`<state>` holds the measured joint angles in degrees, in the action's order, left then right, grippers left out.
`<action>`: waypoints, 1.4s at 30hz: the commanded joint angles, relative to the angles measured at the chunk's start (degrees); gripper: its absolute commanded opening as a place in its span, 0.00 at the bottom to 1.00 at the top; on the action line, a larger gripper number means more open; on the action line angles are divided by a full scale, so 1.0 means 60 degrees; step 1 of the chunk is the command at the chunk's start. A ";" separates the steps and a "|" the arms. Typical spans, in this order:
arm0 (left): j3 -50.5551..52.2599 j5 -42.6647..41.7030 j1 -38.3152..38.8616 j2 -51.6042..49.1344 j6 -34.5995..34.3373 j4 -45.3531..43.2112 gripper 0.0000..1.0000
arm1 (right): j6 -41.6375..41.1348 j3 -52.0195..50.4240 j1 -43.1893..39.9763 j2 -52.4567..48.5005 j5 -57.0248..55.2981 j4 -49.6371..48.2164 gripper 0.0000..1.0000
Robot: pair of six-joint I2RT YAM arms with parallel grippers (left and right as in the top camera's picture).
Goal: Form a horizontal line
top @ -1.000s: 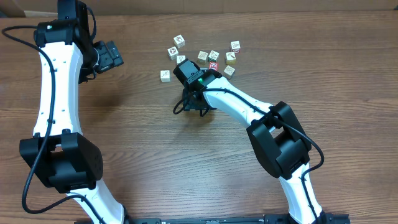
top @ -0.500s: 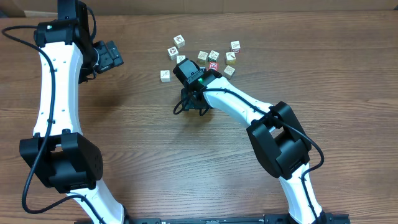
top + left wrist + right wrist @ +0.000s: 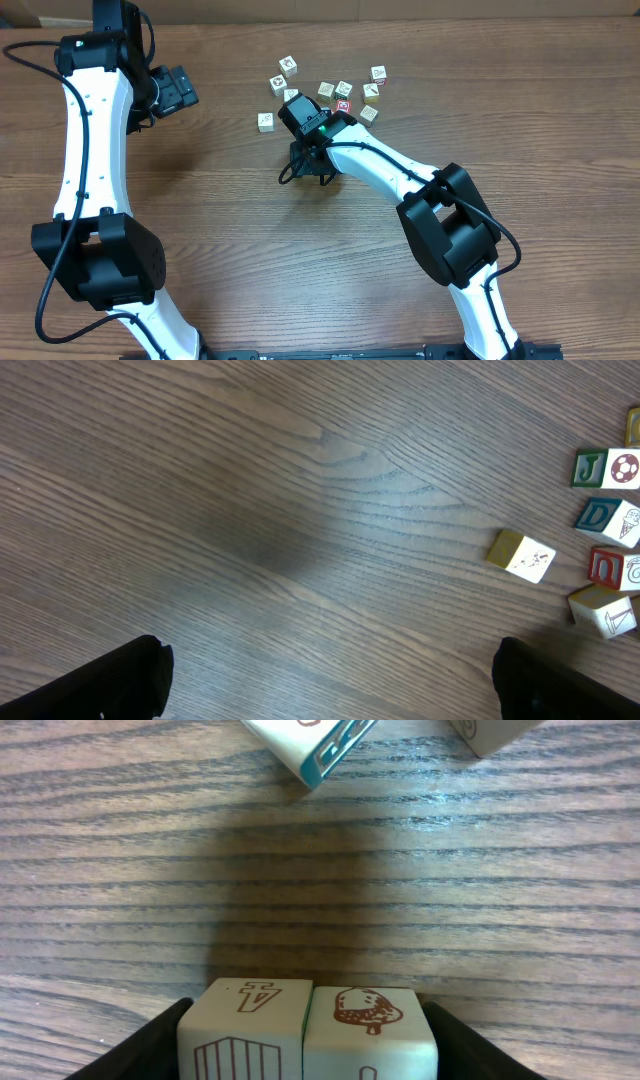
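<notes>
Right gripper [image 3: 306,1050]: dark fingers [image 3: 150,1055] at the bottom edge of the wrist view press on the outer sides of two cubes, so the jaws are clamped on the pair. Held item: the horizontal line [image 3: 306,1020], at present only two cubes, side faces touching and tops level. The glyph cube [image 3: 245,1020] on the left carries a brown angular mark over a barred building; the acorn cube [image 3: 368,1020] on the right carries a brown acorn. From overhead the pair is hidden beneath the gripper, just above frame centre. Left gripper [image 3: 330,660]: fingers sit at the lower corners of its view, wide apart with nothing between them, well away from the cubes. Outward: a teal-edged cube [image 3: 310,745] at the top of the right wrist view, apart from the pair; a red-faced cube [image 3: 343,105] and loose cubes [image 3: 326,91] scattered across the upper centre of the overhead frame. Progress, by estimate: early, with two joined and further cubes, the red-faced one likely among them, yet to be butted on along the same axis. Materials: small crisp-edged cubes, matte cream faces with printed line drawings, side faces in teal, yellow, red or green, probably wood. Table [image 3: 200,220]: brown, matte, with fine dark grain.
</notes>
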<state>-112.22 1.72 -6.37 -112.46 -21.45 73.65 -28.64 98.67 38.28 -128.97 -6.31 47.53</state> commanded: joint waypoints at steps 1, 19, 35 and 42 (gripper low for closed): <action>-0.0062 -0.0040 0.0080 0.0044 -0.0069 -0.0033 1.00 | 0.0062 -0.0011 -0.0007 0.0000 -0.0007 -0.0055 0.78; -0.0062 -0.0040 0.0080 0.0044 -0.0069 -0.0033 1.00 | 0.0350 0.3377 -0.1115 0.1158 -0.0127 0.3417 1.00; -0.0062 -0.0040 0.0084 0.0044 -0.0069 -0.0033 1.00 | 0.0357 0.2528 -0.5042 0.1384 -0.0124 0.6051 0.91; -0.0062 -0.0040 0.0084 0.0044 -0.0066 -0.0033 1.00 | 0.0350 0.1042 -0.5574 0.1384 0.0062 0.5220 0.04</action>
<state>-112.22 1.72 -6.37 -112.46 -21.45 73.54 -26.57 107.44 4.73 -120.92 -6.57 80.03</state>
